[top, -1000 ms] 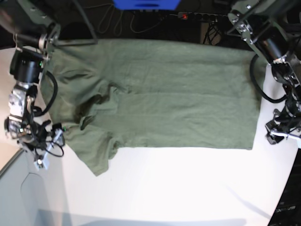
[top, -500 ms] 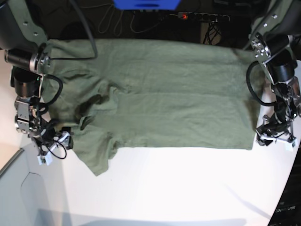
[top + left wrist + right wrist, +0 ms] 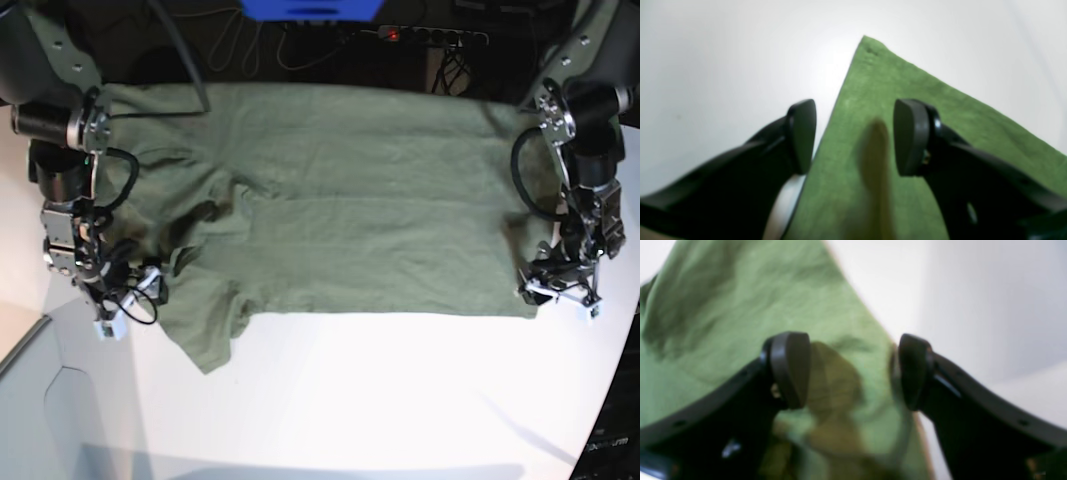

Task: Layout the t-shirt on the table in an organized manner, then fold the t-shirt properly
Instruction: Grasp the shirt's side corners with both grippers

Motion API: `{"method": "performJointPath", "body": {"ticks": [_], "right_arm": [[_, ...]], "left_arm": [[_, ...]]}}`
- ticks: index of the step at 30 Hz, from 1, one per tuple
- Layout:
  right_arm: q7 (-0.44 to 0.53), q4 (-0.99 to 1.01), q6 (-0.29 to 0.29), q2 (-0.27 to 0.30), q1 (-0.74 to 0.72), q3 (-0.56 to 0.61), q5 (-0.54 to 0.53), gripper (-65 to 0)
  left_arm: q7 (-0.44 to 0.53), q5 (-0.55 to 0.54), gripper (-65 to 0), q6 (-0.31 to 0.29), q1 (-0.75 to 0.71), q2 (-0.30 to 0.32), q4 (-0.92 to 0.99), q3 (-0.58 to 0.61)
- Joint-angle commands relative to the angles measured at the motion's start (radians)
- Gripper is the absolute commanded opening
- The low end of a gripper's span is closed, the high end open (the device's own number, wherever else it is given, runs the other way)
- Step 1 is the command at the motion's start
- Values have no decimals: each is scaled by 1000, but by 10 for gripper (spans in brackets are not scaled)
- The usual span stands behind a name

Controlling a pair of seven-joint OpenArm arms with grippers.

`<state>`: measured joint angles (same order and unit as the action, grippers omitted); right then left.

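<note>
The olive-green t-shirt [image 3: 360, 200] lies spread on the white table [image 3: 380, 400], collar and sleeves toward the left, hem toward the right. The near sleeve [image 3: 200, 320] is rumpled. My left gripper [image 3: 558, 290] is at the near hem corner. In the left wrist view it [image 3: 853, 136] is open, one finger [image 3: 803, 133] over bare table and the other over the t-shirt [image 3: 880, 86], astride the cloth's edge. My right gripper [image 3: 140, 295] is at the near sleeve's outer edge. In the right wrist view it [image 3: 853, 370] is open over the wrinkled t-shirt [image 3: 740, 290].
A power strip [image 3: 430, 35], cables and a blue object [image 3: 310, 8] lie beyond the table's far edge. A grey panel [image 3: 40, 400] sits at the lower left. The table's curved edge [image 3: 625, 350] runs close beside my left gripper.
Both arms have come down and inward: the left gripper moved onto the hem corner, and the right gripper moved to the sleeve edge. The shirt has hardly shifted.
</note>
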<state>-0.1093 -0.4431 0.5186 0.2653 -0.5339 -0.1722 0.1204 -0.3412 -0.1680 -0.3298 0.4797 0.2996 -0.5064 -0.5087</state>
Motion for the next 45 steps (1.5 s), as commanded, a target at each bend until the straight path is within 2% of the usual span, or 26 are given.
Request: {"method": "performJointPath", "body": {"ticks": [1,4,7,12,19,22,24,31,33,39,45], "right_arm": [[6,-12,-2,2,-22,33,-8,-303],[1,-12,-7,-2,-22,104,-11,-410],[0,-12,-8,-14,-22,105,-9,-509],[0,-12,-8,-14,-22,107,-9,-643],[0,-12,-8,-13,-22,110,-9,-650],[0,-12,-8,-13,-22,110,-9,-650],[0,-12,-8,-14,-22,112,-9,-650],[0,-12,-8,-13,-22,110,-9,-650],[0,-12,-8,-13,-22,107,-9,-650],[6,-18,-8,-14,-2,105,-9,-650],[9,-47,-8,-13,1,81,-15,-650]], "left_arm": [[20,-8,-293,-5,37,17,5,0],[29,-8,-293,-5,41,20,33,0],[67,-8,-293,-5,41,16,39,0],[73,-8,-293,-4,40,16,39,2],[75,-8,-293,4,40,14,98,2],[77,-8,-293,105,40,14,119,2],[77,-8,-293,136,40,13,119,8],[77,-15,-312,137,40,-4,121,200],[77,-12,-368,137,40,-6,122,198],[77,-17,-650,137,40,-9,121,200],[67,-41,-650,133,35,-9,84,196]]}}
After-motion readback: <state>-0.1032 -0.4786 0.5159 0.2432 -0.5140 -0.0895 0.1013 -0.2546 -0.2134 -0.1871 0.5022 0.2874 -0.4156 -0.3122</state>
